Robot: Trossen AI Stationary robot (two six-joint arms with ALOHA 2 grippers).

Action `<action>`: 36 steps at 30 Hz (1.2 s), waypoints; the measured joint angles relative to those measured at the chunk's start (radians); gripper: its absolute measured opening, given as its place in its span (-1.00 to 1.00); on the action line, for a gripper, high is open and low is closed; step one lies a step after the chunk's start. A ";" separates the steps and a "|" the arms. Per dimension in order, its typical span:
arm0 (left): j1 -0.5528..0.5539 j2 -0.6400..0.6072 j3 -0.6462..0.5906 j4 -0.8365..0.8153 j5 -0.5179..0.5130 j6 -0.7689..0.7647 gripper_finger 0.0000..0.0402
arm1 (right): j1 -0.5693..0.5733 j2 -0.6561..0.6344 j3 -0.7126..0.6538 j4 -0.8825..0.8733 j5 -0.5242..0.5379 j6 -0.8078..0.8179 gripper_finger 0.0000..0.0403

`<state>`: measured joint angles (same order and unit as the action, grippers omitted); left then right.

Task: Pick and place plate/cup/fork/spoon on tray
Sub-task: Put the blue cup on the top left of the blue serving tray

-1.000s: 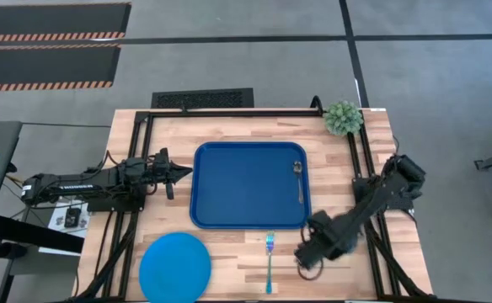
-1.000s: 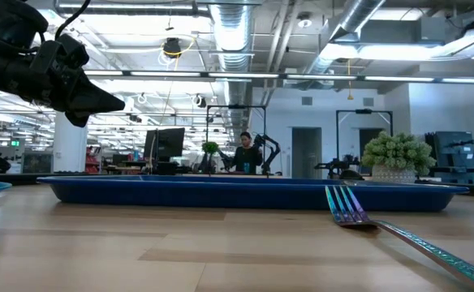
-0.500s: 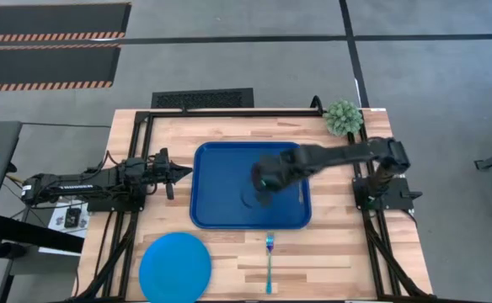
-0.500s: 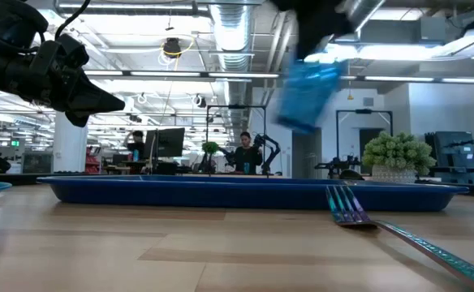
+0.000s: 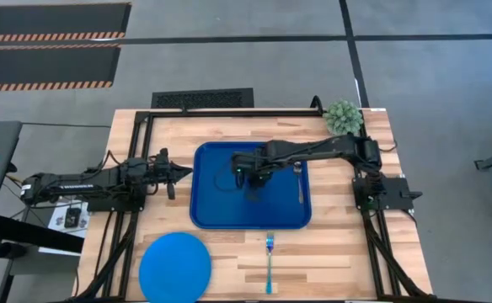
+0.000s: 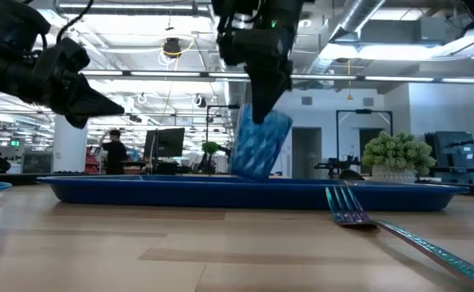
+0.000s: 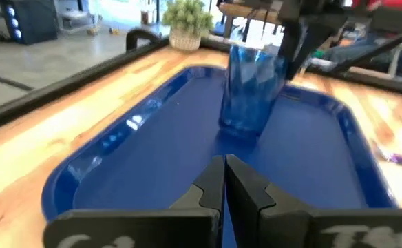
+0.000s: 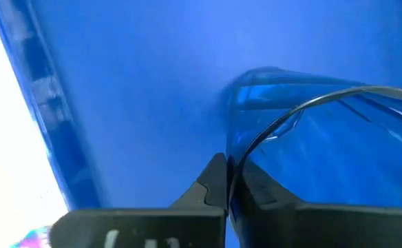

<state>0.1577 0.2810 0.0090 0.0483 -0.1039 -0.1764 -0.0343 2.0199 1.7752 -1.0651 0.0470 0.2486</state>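
Bright blue, the plate [image 5: 175, 267] lies at the counter's [image 5: 330, 261] near left corner, with the light-blue fork [image 5: 269, 260] beside the near edge, just outside the tray [image 5: 221, 212]. Farther in, the right tool [image 5: 248, 175] pinches the wall of the translucent cup [image 6: 259, 144] over the tray's middle; the low view shows the cup tilted, its base close to the tray floor, which the high view hides. Against the tray's right rim lies the spoon [image 5: 299, 182]. Left of the tray, the left tool [image 5: 185, 173] hangs pinched shut, empty.
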 joint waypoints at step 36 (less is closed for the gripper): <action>0.000 0.046 0.000 0.018 -0.012 0.036 -1.00 | -0.013 0.005 0.006 0.121 0.032 -0.150 -0.39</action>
<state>0.1581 0.3275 0.0090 0.0658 -0.1154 -0.1406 -0.0477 2.0251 1.7810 -0.9436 0.0794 0.0988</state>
